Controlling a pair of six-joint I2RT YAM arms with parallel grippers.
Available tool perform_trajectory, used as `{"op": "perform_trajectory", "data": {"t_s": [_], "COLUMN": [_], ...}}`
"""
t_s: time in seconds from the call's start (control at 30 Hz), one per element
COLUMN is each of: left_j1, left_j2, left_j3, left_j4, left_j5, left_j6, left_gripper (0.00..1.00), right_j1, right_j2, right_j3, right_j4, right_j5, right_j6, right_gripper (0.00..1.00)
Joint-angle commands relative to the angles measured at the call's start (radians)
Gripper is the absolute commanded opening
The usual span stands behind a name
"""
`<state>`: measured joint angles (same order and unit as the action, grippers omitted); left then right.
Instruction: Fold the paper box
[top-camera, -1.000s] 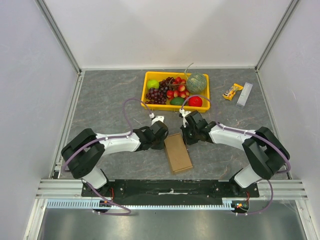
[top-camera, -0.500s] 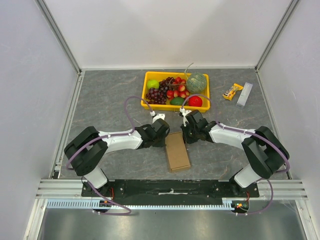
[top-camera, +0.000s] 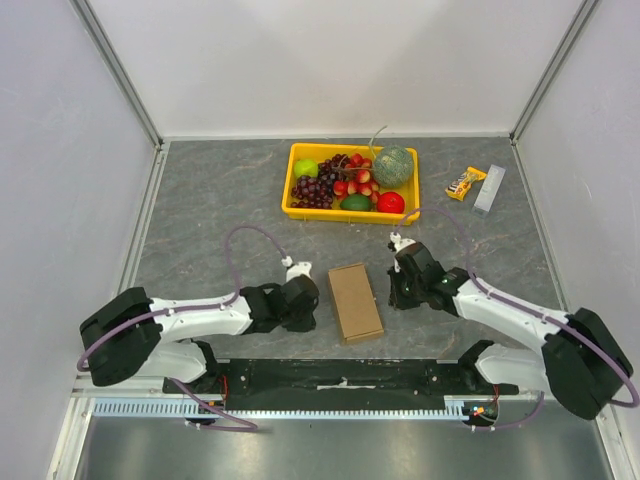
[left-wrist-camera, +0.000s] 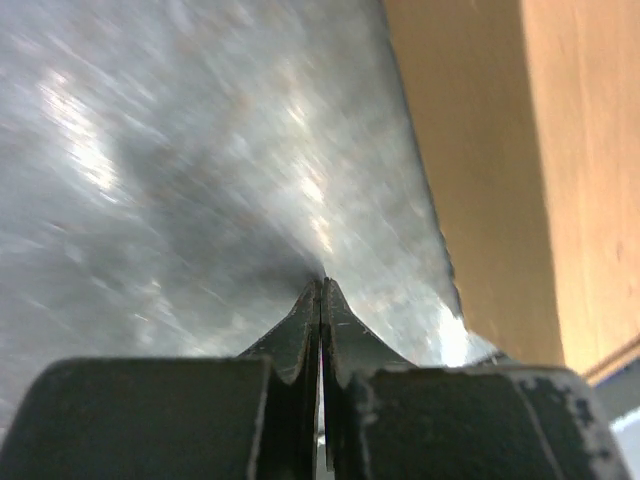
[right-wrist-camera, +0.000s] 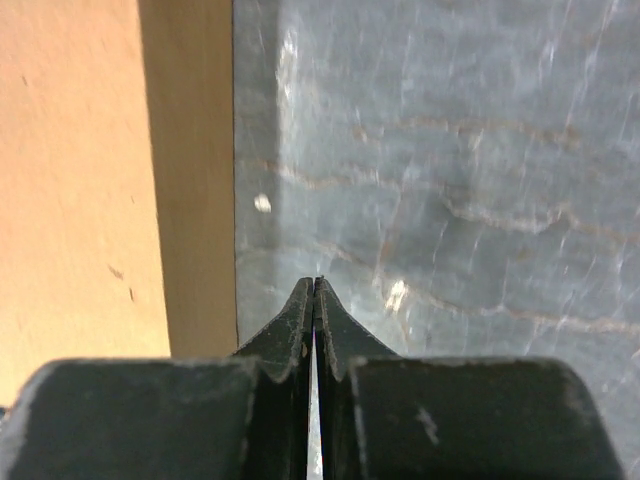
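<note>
From above, the slim brown cardboard box lies flat on the grey stone-look table. Both arms have drawn off it, with the left gripper and right gripper now beside its long edges, so folding looks finished. The left wrist view shows fingers pressed together, empty, with the box cut off at right; the right wrist view likewise, box at left — end flaps unseen.

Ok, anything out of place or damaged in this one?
Nothing stands out. The box lies flat and closed; the left fingers and right fingers are shut, either side of it without touching. The fruit sits inside the yellow tray.
</note>
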<state>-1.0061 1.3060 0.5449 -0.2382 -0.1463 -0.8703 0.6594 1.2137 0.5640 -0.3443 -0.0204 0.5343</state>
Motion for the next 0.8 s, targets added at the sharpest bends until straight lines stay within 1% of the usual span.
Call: {"op": "perform_trajectory", "data": {"t_s": [0.0, 0.07, 0.13, 0.2, 0.33, 0.5, 0.77], "left_j1": [-0.138, -0.187, -0.209, -0.229, -0.267, -0.287, -0.295], "left_j2": [0.015, 0.039, 0.071, 0.099, 0.17, 0.211, 0.274], "left_j3": [0.02, 0.023, 0.015, 0.02, 0.078, 0.093, 0.122], "left_j4": [-0.061, -0.067, -0.049, -0.024, -0.018, -0.001, 0.049], "left_j5": [-0.005, -0.025, -0.029, -0.024, -0.022, -0.018, -0.004], "left_j6": [-0.151, -0.194, -0.226, -0.245, -0.249, -0.269, -0.268], "left_gripper": [0.02, 0.02, 0.02, 0.02, 0.02, 0.02, 0.02], "right_j1": [0.016, 0.029, 0.046, 0.062, 0.104, 0.176, 0.236], "right_j2": [-0.104, -0.149, -0.178, -0.19, -0.187, -0.178, -0.12], "right_j3": [-0.062, -0.094, -0.119, -0.142, -0.183, -0.196, -0.159], "right_j4": [-0.056, -0.059, -0.062, -0.056, -0.01, 0.044, 0.102], "right_j5": [-0.076, -0.09, -0.085, -0.079, -0.108, -0.107, -0.11], "right_j6": [0.099, 0.124, 0.141, 0.154, 0.181, 0.222, 0.254], "right_gripper": [0.05, 0.05, 0.04, 0.04, 0.04, 0.04, 0.04]}}
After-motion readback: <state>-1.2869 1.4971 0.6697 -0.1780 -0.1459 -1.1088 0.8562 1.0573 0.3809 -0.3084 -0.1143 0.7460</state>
